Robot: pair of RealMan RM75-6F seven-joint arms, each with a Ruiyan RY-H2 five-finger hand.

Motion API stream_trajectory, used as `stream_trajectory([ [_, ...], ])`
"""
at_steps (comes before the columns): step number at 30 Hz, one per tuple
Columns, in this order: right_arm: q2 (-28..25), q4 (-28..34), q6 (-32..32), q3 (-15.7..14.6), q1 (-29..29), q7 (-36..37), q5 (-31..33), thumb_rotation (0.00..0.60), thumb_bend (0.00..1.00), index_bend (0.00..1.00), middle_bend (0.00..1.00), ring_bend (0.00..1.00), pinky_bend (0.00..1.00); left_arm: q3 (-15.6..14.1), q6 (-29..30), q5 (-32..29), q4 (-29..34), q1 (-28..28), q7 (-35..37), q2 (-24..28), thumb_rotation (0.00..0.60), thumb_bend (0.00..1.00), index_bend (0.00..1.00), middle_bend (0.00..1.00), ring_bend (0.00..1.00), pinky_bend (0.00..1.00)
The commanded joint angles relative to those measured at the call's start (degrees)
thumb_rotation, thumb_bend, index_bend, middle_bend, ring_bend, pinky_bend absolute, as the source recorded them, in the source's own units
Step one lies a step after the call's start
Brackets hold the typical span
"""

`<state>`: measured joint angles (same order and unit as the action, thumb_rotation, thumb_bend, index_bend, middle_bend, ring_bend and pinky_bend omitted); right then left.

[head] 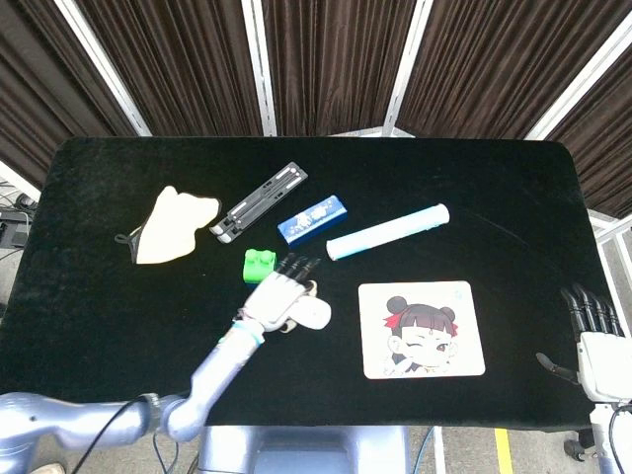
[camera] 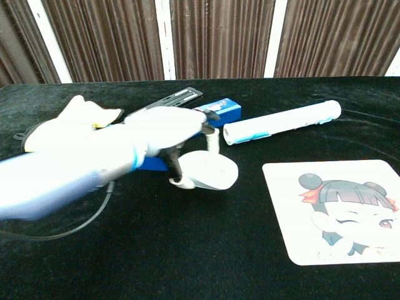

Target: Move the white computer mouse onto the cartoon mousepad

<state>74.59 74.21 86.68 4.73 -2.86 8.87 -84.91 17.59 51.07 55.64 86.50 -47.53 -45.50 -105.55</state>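
Note:
My left hand (head: 276, 296) (camera: 167, 126) holds the white computer mouse (head: 310, 315) (camera: 209, 170) from above, a short way left of the cartoon mousepad (head: 423, 329) (camera: 337, 210). The mousepad lies flat at the front right of the black table, showing a girl's face, with nothing on it. In the chest view the mouse hangs under the hand's fingers, close over the cloth. My right hand (head: 594, 344) stays raised past the table's right front corner, holding nothing, its fingers straight and a little apart.
Behind my left hand sit a green-and-blue block (head: 259, 266), a blue box (head: 312, 219) and a white roll (head: 387, 233). A black folding stand (head: 260, 201) and a cream cloth (head: 173, 223) lie at the back left.

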Motion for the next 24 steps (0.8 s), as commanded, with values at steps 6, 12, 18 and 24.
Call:
stream_trajectory([
  [6, -0.1, -0.3, -0.7, 0.5, 0.1, 0.8, 1.3, 0.600, 0.11, 0.00, 0.00, 0.00, 0.00, 2.8, -2.2, -5.0, -8.9, -8.0, -2.8, -7.6, 0.600, 0.26, 0.44, 0.00, 0.00, 0.00],
  [12, -0.2, -0.4, -0.9, 0.9, 0.2, 1.6, 2.0, 0.600, 0.11, 0.00, 0.00, 0.00, 0.00, 3.2, -2.8, -6.8, -12.9, -11.0, -3.2, -10.7, 0.600, 0.27, 0.44, 0.00, 0.00, 0.00],
  [18, -0.4, -0.3, -0.5, 1.1, 0.4, 2.4, 2.0, 0.600, 0.11, 0.00, 0.00, 0.00, 0.00, 3.0, -2.6, -9.3, -17.0, -13.5, -3.1, -14.0, 0.600, 0.26, 0.34, 0.00, 0.00, 0.00],
  [24, -0.5, -0.3, -0.3, 1.2, 0.5, 2.4, 2.0, 0.600, 0.11, 0.00, 0.00, 0.00, 0.00, 2.7, -1.6, -10.9, -17.5, -14.4, -2.8, -14.6, 0.600, 0.17, 0.08, 0.00, 0.00, 0.00],
])
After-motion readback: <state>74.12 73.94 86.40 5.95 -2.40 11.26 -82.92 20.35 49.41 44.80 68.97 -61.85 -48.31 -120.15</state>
